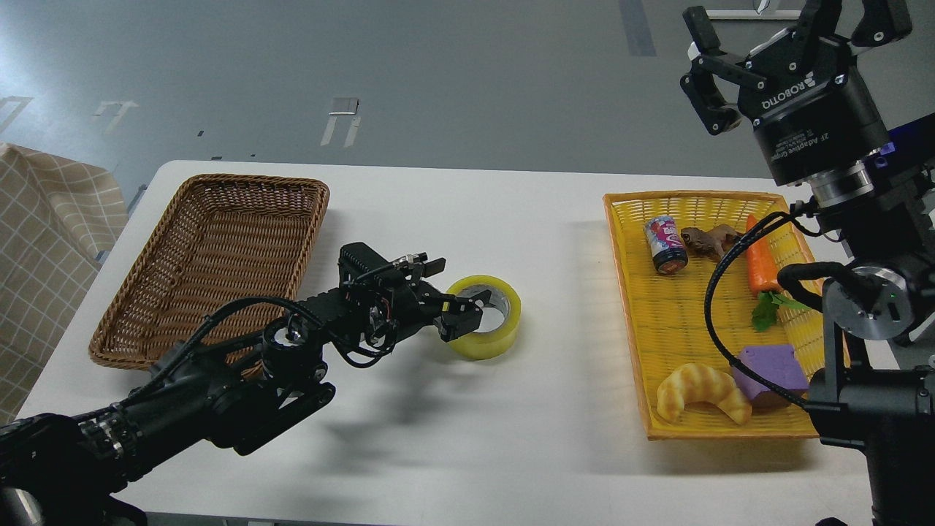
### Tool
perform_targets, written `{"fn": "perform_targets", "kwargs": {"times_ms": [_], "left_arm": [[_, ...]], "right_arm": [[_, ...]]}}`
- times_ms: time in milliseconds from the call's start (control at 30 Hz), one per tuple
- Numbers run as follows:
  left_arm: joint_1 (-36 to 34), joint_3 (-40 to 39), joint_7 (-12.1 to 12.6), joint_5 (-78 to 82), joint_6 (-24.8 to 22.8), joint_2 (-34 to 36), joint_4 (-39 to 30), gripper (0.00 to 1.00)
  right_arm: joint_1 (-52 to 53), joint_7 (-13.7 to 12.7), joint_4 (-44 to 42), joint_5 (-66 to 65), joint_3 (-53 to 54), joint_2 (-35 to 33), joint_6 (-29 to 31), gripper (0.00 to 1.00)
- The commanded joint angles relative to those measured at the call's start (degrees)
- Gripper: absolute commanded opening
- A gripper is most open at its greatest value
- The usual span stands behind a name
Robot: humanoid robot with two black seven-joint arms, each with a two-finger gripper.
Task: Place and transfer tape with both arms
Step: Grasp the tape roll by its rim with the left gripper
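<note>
The left tool (467, 307) is pinching the translucent yellow tape roll's (491, 329) nine-o'clock wall; a firm, level lift toward the brown wicker basket (212, 256) is advised. The right tool (774, 51) is spread, raised at one o'clock.

You will find legible print only on the right gripper (785, 44): "ROBOTIQ" in white across its black housing just below the fingers, reading inverted from this view, and "2F Adaptive Gripper" on the cylindrical body further back toward the wrist. The can (665, 245), below that gripper, carries a printed label you cannot read.
</note>
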Motion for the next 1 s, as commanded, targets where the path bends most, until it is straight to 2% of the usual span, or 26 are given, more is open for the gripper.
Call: {"fn": "perform_targets", "kwargs": {"times_ms": [0,234,300,367,401,868,968], "left_arm": [[-0.2,0.8,0.0,0.0,0.1,0.1,1.0,0.94],[-0.2,0.9,-1.2,0.0,0.1,0.4,1.1,0.91],[-0.2,0.9,-1.2,0.0,0.1,0.0,1.7,0.84],[-0.1,1.0,-1.3,0.0,0.1,-0.1,2.4,0.66],[-0.1,1.0,-1.3,0.0,0.1,-0.1,2.5,0.63],[-0.5,1.6,-1.1,-2.3,0.0,-2.3,5.1,0.62],[-0.7,1.6,-1.0,-3.2,0.0,-2.7,6.0,0.52]], "right_arm": [[-0.2,0.0,0.3,0.0,0.0,0.0,-0.2,1.0],[-1.0,0.0,0.5,-0.1,0.0,0.0,-0.2,1.0],[-1.3,0.0,0.6,0.0,0.0,0.0,-0.2,1.0],[-1.6,0.0,0.6,-0.1,0.0,0.0,-0.2,1.0],[-1.8,0.0,0.6,0.0,0.0,0.0,-0.2,1.0],[-3.7,0.1,0.4,-0.1,0.2,0.0,-0.2,1.0],[-4.3,0.1,0.4,-0.1,0.3,0.0,-0.2,1.0]]}}
